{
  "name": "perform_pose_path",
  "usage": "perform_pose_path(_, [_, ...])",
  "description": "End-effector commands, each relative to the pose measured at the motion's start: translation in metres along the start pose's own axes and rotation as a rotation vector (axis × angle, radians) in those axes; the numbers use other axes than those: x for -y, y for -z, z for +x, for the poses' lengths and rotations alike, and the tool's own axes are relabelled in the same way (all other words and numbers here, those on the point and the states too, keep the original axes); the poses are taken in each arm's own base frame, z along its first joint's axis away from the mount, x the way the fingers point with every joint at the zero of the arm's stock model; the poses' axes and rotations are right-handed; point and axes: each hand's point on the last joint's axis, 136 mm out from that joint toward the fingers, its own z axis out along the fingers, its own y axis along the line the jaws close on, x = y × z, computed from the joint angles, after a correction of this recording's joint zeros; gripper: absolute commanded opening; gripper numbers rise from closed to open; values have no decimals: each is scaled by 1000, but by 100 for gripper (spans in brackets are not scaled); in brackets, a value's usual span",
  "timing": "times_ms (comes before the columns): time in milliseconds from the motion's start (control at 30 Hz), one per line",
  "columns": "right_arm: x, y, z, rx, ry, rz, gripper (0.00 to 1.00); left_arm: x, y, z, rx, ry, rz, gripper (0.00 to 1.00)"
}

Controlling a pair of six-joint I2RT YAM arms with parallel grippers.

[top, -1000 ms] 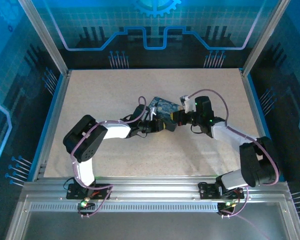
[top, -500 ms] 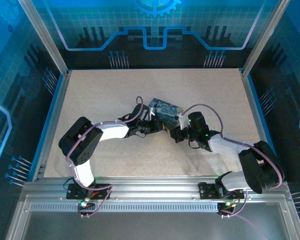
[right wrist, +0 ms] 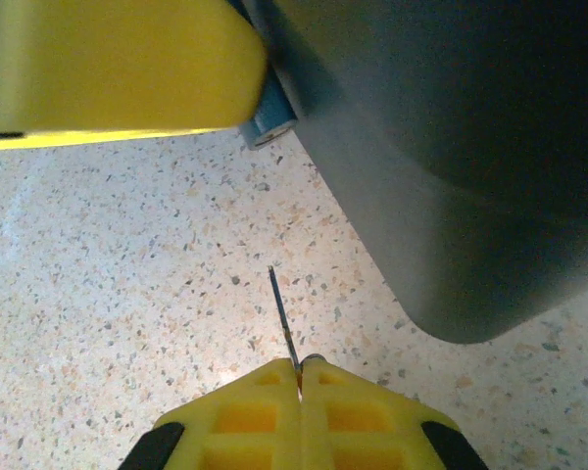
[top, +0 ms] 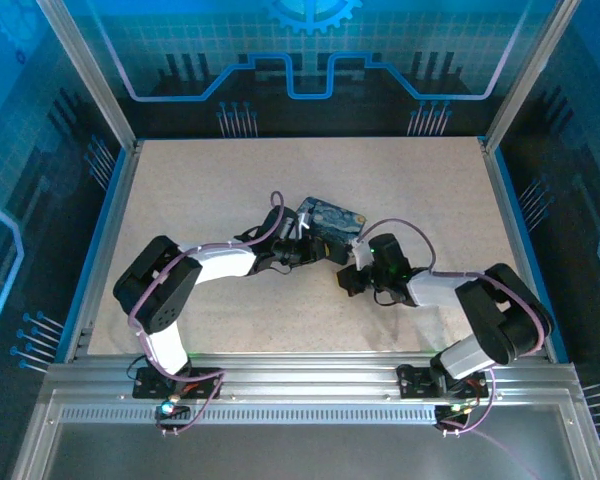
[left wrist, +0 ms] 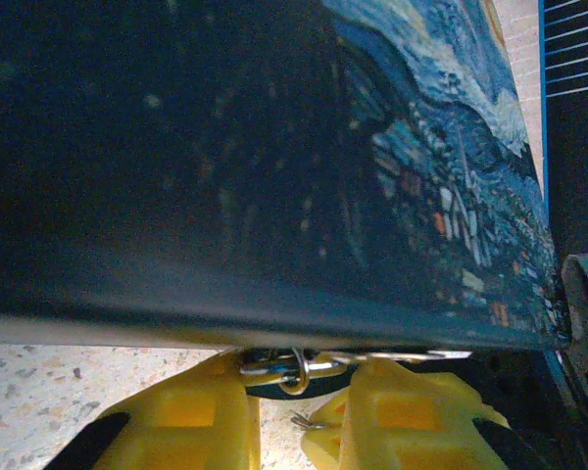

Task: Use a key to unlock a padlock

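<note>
Two pinches hold: left gripper (left wrist: 296,406) on padlock (left wrist: 292,368), right gripper (right wrist: 299,382) on key (right wrist: 282,315), now withdrawn toward lower centre; insertion pending.

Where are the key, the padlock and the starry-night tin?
key (right wrist: 282,318), right wrist view, on its thin blade.
padlock (left wrist: 296,368), left wrist view, on its metal loop.
starry-night tin (top: 332,215), top external view, on its painted lid.
</note>
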Motion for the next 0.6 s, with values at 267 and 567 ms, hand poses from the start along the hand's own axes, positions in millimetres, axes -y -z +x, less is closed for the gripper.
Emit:
perform_pose_path(267, [-8, -6, -27, 62, 13, -46, 0, 18, 11, -4, 14, -23, 46, 18])
perform_pose_path(567, [-4, -3, -37, 78, 8, -45, 0, 16, 9, -3, 9, -21, 43, 17])
